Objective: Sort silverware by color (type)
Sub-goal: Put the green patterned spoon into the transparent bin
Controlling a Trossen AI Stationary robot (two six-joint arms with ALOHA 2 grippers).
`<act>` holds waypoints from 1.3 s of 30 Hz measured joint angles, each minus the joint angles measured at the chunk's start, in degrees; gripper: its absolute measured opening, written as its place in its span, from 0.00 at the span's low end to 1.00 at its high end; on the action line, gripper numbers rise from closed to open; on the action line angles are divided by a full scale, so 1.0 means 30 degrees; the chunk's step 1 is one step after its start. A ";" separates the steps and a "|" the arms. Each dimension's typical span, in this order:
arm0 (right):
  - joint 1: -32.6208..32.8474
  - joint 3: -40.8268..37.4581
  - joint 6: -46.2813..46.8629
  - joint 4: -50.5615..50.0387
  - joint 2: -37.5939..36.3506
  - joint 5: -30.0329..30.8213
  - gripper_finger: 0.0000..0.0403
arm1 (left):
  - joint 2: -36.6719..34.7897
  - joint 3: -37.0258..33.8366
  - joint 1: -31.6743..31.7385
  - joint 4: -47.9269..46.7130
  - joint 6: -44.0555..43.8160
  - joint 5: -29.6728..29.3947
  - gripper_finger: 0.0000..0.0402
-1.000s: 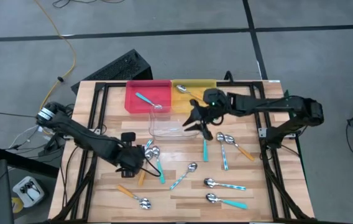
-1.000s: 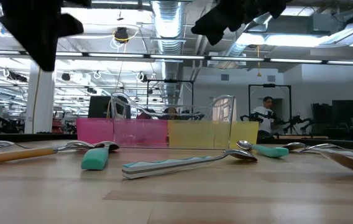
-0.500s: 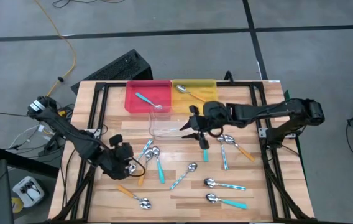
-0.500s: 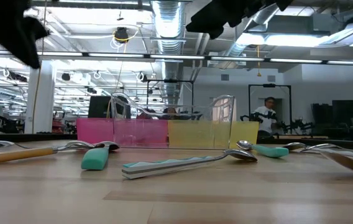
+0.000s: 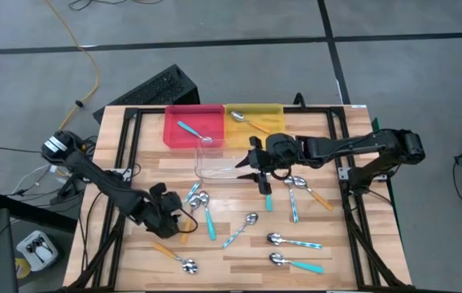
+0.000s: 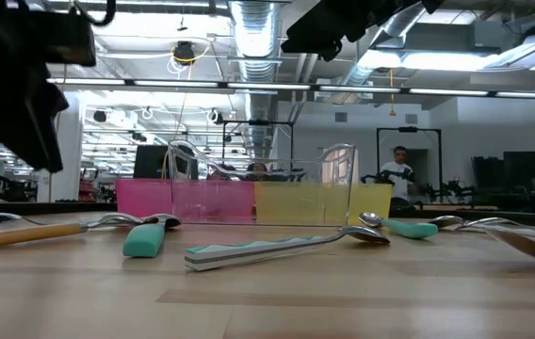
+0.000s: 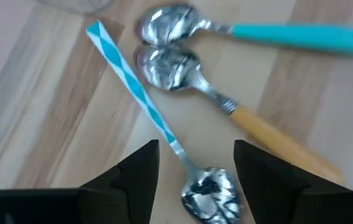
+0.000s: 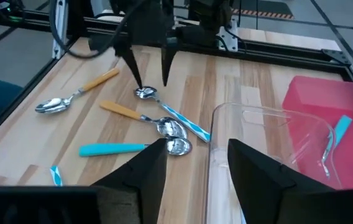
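Nearest the bench's front edge lie an orange-handled spoon (image 5: 174, 255) toward the left and two teal-handled spoons (image 5: 296, 262) toward the right. Just behind, my left pincer (image 5: 179, 218) hangs low at the left of the bench, fingers spread, with nothing between them; under it a striped pale-blue spoon (image 7: 158, 127) lies slantwise, its bowl between my fingertips, beside an orange spoon (image 7: 226, 106) and a teal spoon (image 7: 257, 32) whose bowls touch. Mid-bench, more teal and striped spoons (image 5: 241, 229) are scattered. Farther back, my right pincer (image 5: 251, 166) stands with fingers apart and empty, at the right rim of the clear tray (image 5: 215, 162). Along the back edge sit the red tray (image 5: 192, 137), holding a pale-blue spoon (image 5: 191, 131), and the yellow tray (image 5: 273, 111), holding one spoon (image 5: 247, 120).
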 joint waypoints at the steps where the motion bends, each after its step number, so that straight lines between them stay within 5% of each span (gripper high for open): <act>1: -0.0005 0.0000 0.0000 0.0000 0.0000 0.0000 0.49 | 0.0489 0.0000 0.0003 0.0084 -0.0004 0.0001 0.48; 10: 0.0010 0.0000 0.0146 -0.0113 0.0000 -0.0017 0.49 | 0.3444 0.0000 0.0031 0.0868 -0.1563 -0.1195 0.49; 18: 0.0039 0.0000 0.0510 -0.0183 0.0000 -0.0066 0.49 | 0.4593 -0.0190 0.0691 0.0670 -0.3954 0.0335 0.46; 23: 0.0039 0.0000 0.0508 -0.0189 0.0000 -0.0066 0.49 | 0.4147 -0.1136 0.0959 0.2356 -0.3958 0.1178 0.35; 29: 0.0039 0.0000 0.0640 -0.0204 0.0000 -0.0066 0.49 | 0.3783 -0.1315 0.0950 0.2582 -0.4350 0.1327 0.04; 39: 0.0039 0.0000 0.0969 -0.0204 0.0000 -0.0066 0.49 | 0.2731 -0.1444 0.0899 0.2488 -0.4466 0.1618 0.01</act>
